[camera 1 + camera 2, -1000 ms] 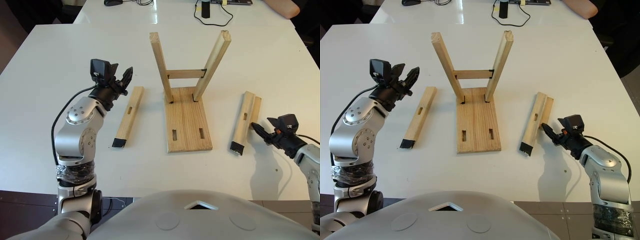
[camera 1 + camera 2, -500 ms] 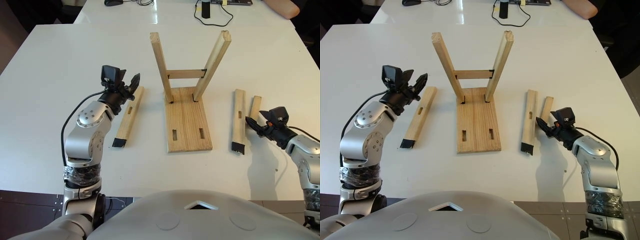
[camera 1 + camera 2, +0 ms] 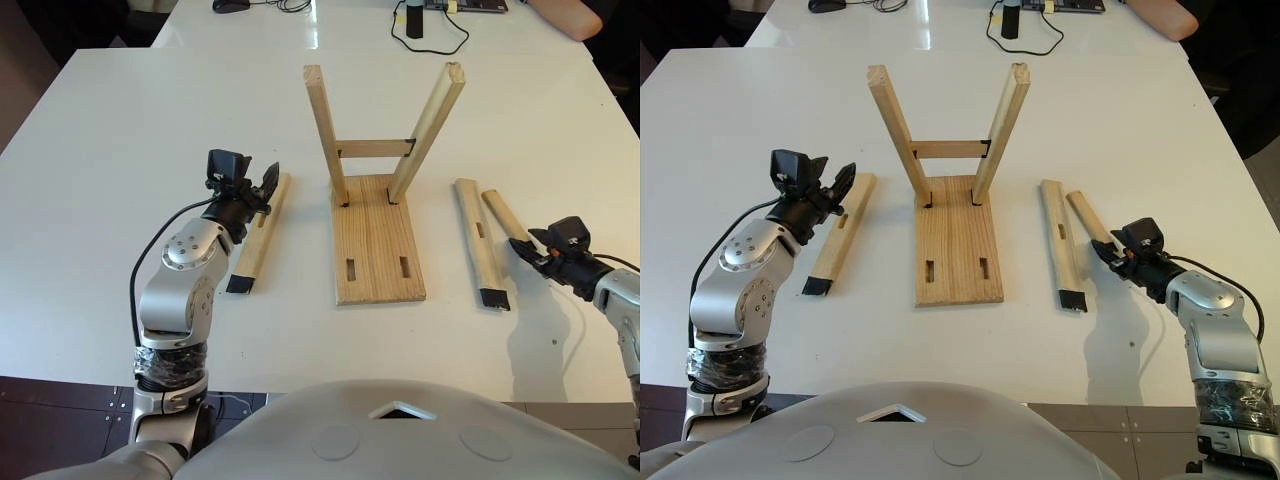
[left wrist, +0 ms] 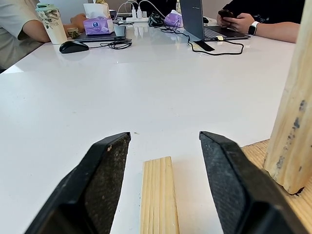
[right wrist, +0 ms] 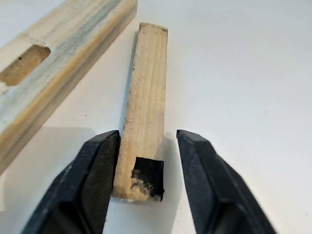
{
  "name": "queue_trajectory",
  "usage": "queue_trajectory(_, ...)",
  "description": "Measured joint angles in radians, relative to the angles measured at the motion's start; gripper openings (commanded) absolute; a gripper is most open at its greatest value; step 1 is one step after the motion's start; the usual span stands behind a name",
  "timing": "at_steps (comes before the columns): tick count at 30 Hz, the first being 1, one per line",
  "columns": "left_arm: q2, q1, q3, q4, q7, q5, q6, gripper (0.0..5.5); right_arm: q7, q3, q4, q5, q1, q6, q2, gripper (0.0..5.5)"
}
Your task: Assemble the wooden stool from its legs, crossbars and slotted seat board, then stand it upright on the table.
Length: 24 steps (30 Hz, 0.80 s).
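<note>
— Status on the table (image 3: 120, 120), L to R pls?

— Nearest the L edge we've got the left gripper (image 4: 164, 141), raised over the tabletop. Jaws are wide and sit above the left loose leg (image 3: 258, 228). We see a gap beneath them, so no grip.

— And that leg?

— Flat, running from the near edge toward the far edge. Slot faces up, black foot at the near end.

— Mid-table?

— We see the seat board (image 3: 377, 245) flat at the centre, long axis near-to-far. The upright legs (image 3: 325, 135) stand in its slots at the far-edge end and lean apart toward their tops, w/ a fitted crossbar (image 3: 375, 148) joining them. Two more slots (image 3: 350, 268) sit toward the board's near-edge end.

— R side?

— The right loose leg (image 3: 478, 240) lies flat between board & R edge, slot up, black foot toward the near edge. Just beside it on the R-edge side is the loose crossbar (image 3: 500, 212), lying at an angle. The two are close at their far ends and spread apart nearer us.

— Right arm?

— We have the right gripper (image 5: 146, 139) at that crossbar's near end. Jaws are parted, one finger either side of the black-marked tip, not clamped on it.
</note>
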Motion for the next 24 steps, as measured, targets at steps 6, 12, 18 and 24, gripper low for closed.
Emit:
queue_trajectory(6,0.0,-0.003,0.002,0.001,0.006,0.005,-0.001,2.62,0.003,0.005,0.031,0.002,-0.026,-0.006,0.003,1.31)
queue_trajectory(12,0.041,-0.048,0.071,0.02,-0.018,0.008,-0.011,2.62,-0.07,-0.047,0.103,0.008,-0.1,0.005,0.036,1.31)
queue_trajectory(18,0.149,-0.093,0.238,-0.119,-0.274,-0.434,0.118,3.04,-0.067,-0.203,-0.065,0.21,-0.244,0.072,0.041,1.31)
queue_trajectory(24,0.192,-0.202,0.273,-0.189,-0.33,-0.814,0.197,3.58,0.038,-0.218,-0.423,0.636,-0.382,0.22,0.032,1.31)
